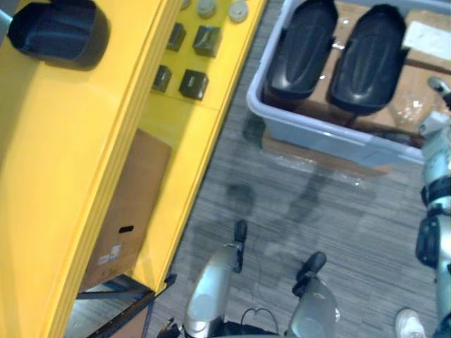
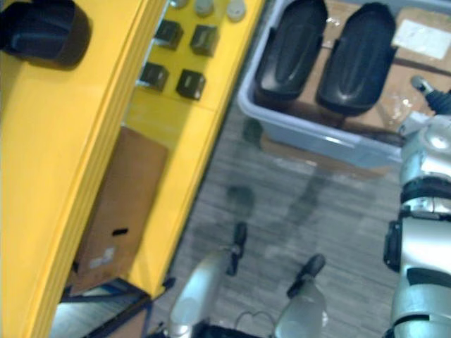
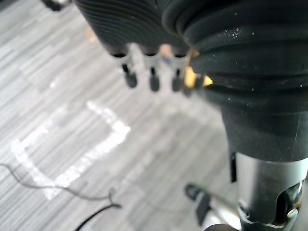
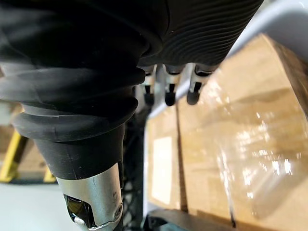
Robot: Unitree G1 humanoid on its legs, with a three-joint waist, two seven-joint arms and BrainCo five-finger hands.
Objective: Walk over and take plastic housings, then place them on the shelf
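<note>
Two black plastic housings [image 1: 303, 49] [image 1: 368, 60] lie side by side in a grey bin [image 1: 310, 123], on cardboard. A third black housing [image 1: 60, 32] sits on the top level of the yellow shelf [image 1: 63, 176] at the left. My right hand [image 4: 168, 94] hangs by the bin's right end, over plastic-wrapped cardboard [image 4: 231, 144]; its fingers are relaxed and hold nothing. My left hand [image 3: 153, 82] hangs above the grey carpet with its fingers loose and empty.
Small dark blocks [image 1: 194, 83] and grey round parts [image 1: 206, 8] lie on a lower yellow shelf level. A cardboard box [image 1: 130, 204] stands under the shelf. White tape marks [image 3: 96, 149] cross the carpet. A white shoe [image 1: 409, 324] shows at the lower right.
</note>
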